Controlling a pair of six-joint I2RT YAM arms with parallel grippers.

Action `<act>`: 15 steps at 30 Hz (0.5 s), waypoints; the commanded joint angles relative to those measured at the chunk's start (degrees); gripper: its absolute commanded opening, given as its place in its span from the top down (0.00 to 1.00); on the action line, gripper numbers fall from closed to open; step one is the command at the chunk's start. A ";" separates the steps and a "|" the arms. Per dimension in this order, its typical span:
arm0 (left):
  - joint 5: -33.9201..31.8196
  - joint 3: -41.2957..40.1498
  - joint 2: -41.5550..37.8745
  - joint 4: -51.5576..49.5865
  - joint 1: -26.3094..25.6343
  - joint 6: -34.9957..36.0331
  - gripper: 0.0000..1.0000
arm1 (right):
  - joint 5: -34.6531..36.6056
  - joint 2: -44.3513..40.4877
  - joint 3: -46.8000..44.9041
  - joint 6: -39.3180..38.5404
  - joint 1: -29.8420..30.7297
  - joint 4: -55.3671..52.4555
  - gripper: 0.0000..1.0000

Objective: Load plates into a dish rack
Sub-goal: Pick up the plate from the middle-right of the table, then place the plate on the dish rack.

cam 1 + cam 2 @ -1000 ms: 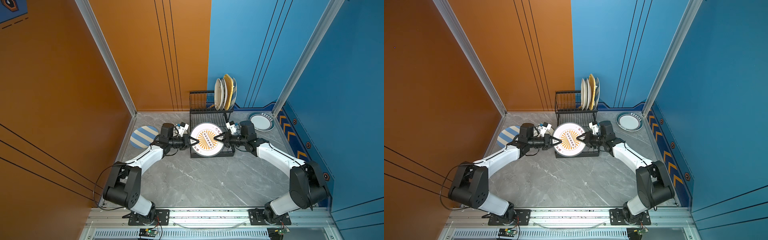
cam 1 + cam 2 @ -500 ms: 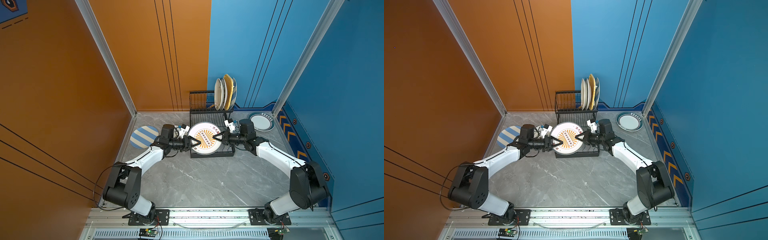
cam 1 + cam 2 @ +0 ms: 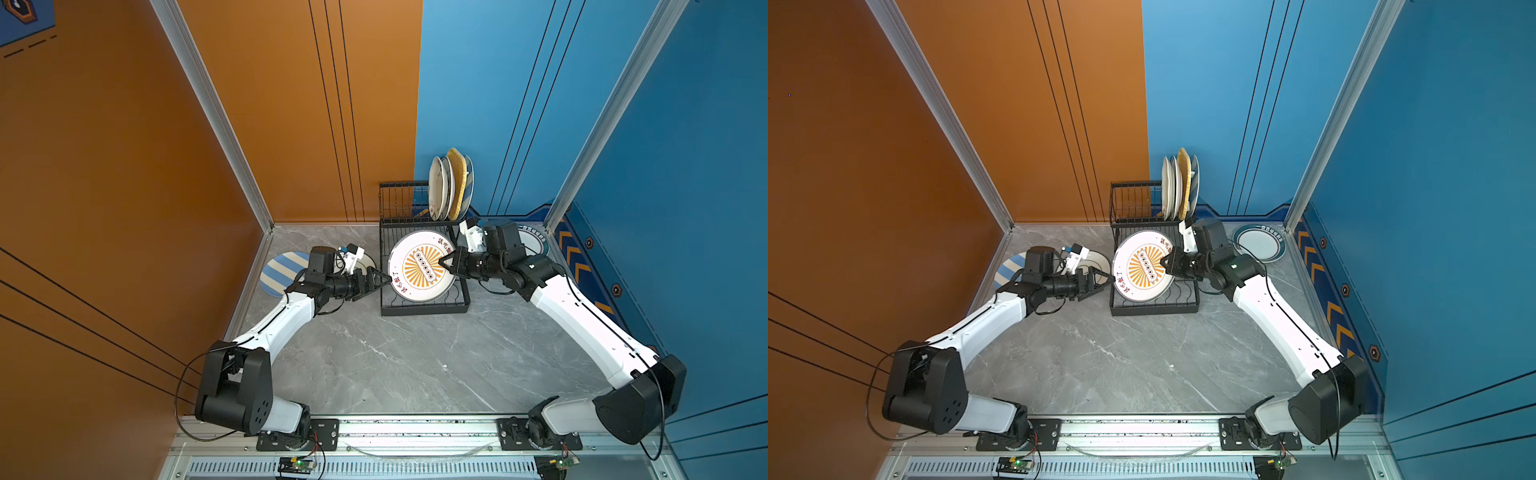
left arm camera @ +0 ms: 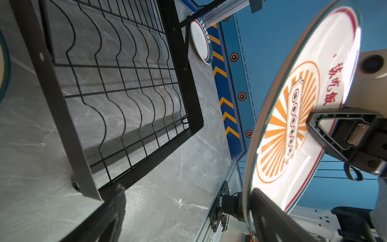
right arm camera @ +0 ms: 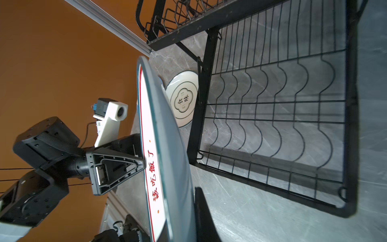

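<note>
The right fingers [image 3: 449, 264] are clenched on one rim of a white round plate with an orange sunburst print [image 3: 409, 270], holding it tilted on edge over the wavy lower tier of the black wire dish rack [image 3: 424, 309]. The left fingers [image 4: 111, 213] are released, spread either side of the opposite rim. In the upper tier, four plates [image 3: 451, 187] stand upright.

You have both top views looking steeply down from high at the whole tabletop [image 3: 395, 361], while each wrist camera looks from very near at the sunburst plate [image 3: 415, 289] and the dish rack [image 3: 424, 310], which all views share.
</note>
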 commanded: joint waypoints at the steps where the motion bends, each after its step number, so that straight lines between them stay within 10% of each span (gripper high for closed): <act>1: -5.70 1.28 -0.83 -6.98 1.05 4.46 0.03 | 13.29 0.29 9.14 -4.65 2.72 -8.30 1.00; 15: -9.44 0.96 -1.70 -9.72 1.39 6.54 0.02 | 52.23 16.02 39.43 -14.71 16.36 -13.53 1.00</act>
